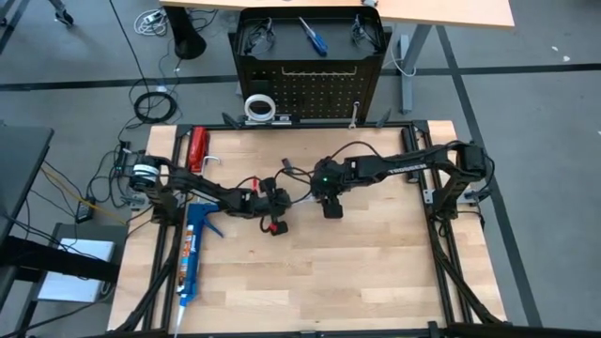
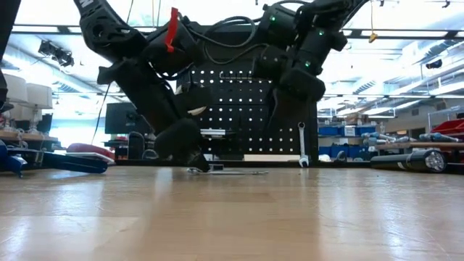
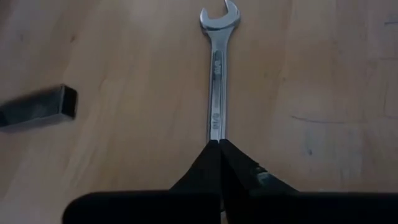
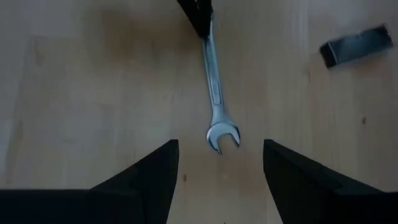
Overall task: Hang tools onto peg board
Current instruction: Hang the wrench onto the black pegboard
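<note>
Near the middle of the tabletop, the left gripper has its jaws closed on one end of a silver wrench, which lies flat on the wood with its open end pointing away toward the right arm. The right gripper hovers just above that open end, jaws spread and empty, seemingly ready to help once the wrench comes up.

The peg board stands upright just beyond the far edge of the tabletop. Already on or at it are a white tape roll at its lower left, a blue-handled screwdriver and two pairs of safety glasses along its top, and a second wrench hanging at its lower right. So most of the tools look placed, and the gripped wrench seems to be among the last; it has yet to be lifted and hooked on.

A blue caulking gun lies along the left edge and a red-handled tool sits near the far left corner, neither being worked on.
</note>
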Controlling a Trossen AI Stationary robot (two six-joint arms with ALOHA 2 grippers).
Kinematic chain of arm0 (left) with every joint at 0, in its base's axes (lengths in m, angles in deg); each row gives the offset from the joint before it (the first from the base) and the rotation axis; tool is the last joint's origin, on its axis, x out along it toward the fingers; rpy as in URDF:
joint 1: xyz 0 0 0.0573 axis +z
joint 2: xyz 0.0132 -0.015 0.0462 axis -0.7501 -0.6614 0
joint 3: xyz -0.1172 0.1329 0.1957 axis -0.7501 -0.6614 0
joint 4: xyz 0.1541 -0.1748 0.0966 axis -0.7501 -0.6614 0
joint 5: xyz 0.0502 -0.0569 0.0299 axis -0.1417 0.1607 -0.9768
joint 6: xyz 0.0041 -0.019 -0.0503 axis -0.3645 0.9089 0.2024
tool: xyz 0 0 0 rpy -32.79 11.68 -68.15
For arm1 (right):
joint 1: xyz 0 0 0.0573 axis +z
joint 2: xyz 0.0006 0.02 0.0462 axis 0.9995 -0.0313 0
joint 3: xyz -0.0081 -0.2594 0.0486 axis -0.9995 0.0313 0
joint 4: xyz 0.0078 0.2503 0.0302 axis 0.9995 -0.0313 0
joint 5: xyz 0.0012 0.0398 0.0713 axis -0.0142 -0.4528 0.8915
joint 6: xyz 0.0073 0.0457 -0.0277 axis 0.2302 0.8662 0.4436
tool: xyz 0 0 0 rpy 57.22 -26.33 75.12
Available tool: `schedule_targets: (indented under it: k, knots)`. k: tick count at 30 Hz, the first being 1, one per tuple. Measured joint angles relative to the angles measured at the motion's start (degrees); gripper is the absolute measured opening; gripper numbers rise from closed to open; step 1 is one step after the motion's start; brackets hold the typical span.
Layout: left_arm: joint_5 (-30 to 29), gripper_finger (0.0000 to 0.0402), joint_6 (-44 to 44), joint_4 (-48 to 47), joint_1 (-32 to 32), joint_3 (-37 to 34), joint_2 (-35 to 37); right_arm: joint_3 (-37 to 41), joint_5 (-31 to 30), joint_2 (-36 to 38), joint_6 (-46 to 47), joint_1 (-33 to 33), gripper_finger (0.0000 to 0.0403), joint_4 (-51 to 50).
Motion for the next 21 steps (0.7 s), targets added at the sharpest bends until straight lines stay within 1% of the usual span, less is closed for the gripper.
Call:
schedule_targets:
  k: [3,7,9,11,14,19,20,21]
  knots:
    - [1.21,0.0005,0.96,-1.75,-0.13,0.25,1.29,1.23,0.85,-1.10,-0.34,0.00,0.0236,2.57]
    - [0.46,0.0016,0.88,-2.55,-0.80,0.33,4.36,4.04,1.34,-2.65,-0.72,-0.44,0.0236,7.17]
    - [-0.19,0.0019,0.82,-2.79,-1.21,0.32,6.21,4.43,1.85,-3.32,-0.84,-0.74,0.0231,10.13]
    - [-0.93,0.0020,0.54,-2.18,-1.55,0.31,7.48,4.66,1.85,-3.66,-1.98,-0.76,0.0217,9.28]
    - [-1.78,0.0020,-0.41,-2.34,-1.92,0.27,9.09,4.50,1.81,-3.85,-3.53,-0.62,0.0169,9.80]
    - [-1.98,0.0020,0.80,-3.61,-1.97,0.27,9.71,4.38,2.22,-4.41,-1.93,-1.32,0.0044,11.62]
    - [-1.98,0.0020,1.10,-3.79,-1.97,0.21,9.73,4.38,2.20,-4.57,-1.39,-1.38,0.0023,11.68]
    - [-1.98,0.0020,1.50,-3.48,-1.99,-0.03,9.73,4.38,2.18,-4.90,-1.11,-1.38,0.0013,12.47]
